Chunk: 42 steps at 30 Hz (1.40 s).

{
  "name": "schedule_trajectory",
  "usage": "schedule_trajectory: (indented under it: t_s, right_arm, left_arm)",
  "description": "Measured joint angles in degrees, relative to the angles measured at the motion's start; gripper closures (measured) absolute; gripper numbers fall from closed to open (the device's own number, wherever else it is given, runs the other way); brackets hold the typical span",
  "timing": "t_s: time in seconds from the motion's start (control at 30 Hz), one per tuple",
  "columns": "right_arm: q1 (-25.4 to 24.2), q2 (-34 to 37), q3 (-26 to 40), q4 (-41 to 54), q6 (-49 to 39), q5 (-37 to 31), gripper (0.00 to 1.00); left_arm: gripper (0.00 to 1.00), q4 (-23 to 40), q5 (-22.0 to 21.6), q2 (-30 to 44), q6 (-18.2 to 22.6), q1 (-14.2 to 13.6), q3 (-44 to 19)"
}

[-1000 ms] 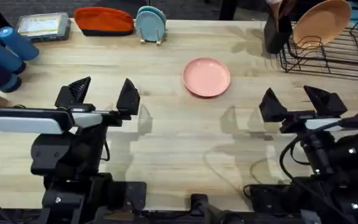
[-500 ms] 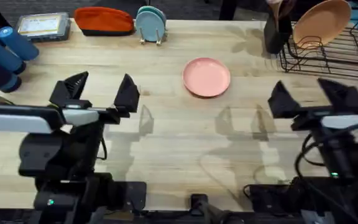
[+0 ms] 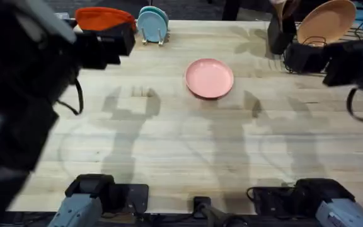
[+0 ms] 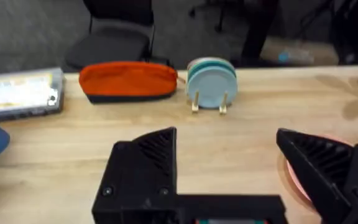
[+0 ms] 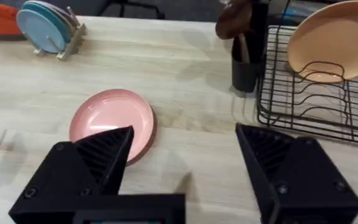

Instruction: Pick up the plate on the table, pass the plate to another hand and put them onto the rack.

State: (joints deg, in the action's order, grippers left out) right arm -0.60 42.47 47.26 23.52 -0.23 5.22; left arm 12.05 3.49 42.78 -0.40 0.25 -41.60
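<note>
The pink plate [image 3: 209, 77] lies flat on the wooden table [image 3: 169, 139], a little right of the middle and towards the back, with nothing touching it. The right wrist view shows this plate [image 5: 112, 121] just beyond my right gripper [image 5: 185, 162], which is open and empty. My left gripper [image 4: 229, 168] is also open and empty, and a sliver of the plate [image 4: 289, 174] peeks out beside one finger. Both arms hang high under the overhead camera, dark and blurred. The black wire rack [image 3: 333, 53] stands at the back right corner.
A peach-orange plate [image 3: 326, 22] stands in the rack. A dark utensil holder [image 3: 281, 28] sits left of the rack. Light-blue plates on a small wooden stand [image 3: 152, 25] and an orange-red pouch [image 3: 104, 19] line the back edge. A flat box [image 4: 20, 93] lies at back left.
Both arms have risen from low near the table's front to high under the camera, reaching forward. The pink plate has not moved, and both grippers stay open.
</note>
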Motion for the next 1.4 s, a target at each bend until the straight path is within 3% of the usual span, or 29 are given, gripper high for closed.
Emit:
schedule_trajectory:
  t_s: [0.03,0.2,0.47,0.97,1.17,1.27,1.4]
  right_arm:
    - [0.0,5.9,6.8,5.2,0.0,0.7,0.004]
    - [0.0,13.0,16.1,13.0,0.0,1.3,0.004]
    - [-0.1,18.9,21.7,22.6,0.1,1.7,0.004]
    - [-0.1,19.1,21.8,23.3,0.0,1.9,0.004]
    - [-0.1,19.2,21.8,23.3,0.0,1.9,0.004]
    - [-0.1,19.1,21.8,23.3,0.0,1.9,0.004]
    - [-0.1,19.1,21.8,23.3,0.0,1.9,0.003]
  left_arm:
    - [0.008,7.4,0.3,5.2,0.0,0.0,-7.2]
    - [0.009,20.5,2.1,13.6,0.5,0.0,-19.3]
    - [0.008,34.4,4.3,23.2,1.6,0.0,-32.9]
    - [0.008,35.3,4.6,25.1,1.7,0.0,-34.9]
    - [0.008,34.1,7.7,25.3,-1.8,-0.1,-35.0]
    - [0.008,34.1,8.1,26.4,-3.0,-1.3,-35.0]
    - [0.008,33.5,8.6,28.8,-3.6,-5.5,-35.0]
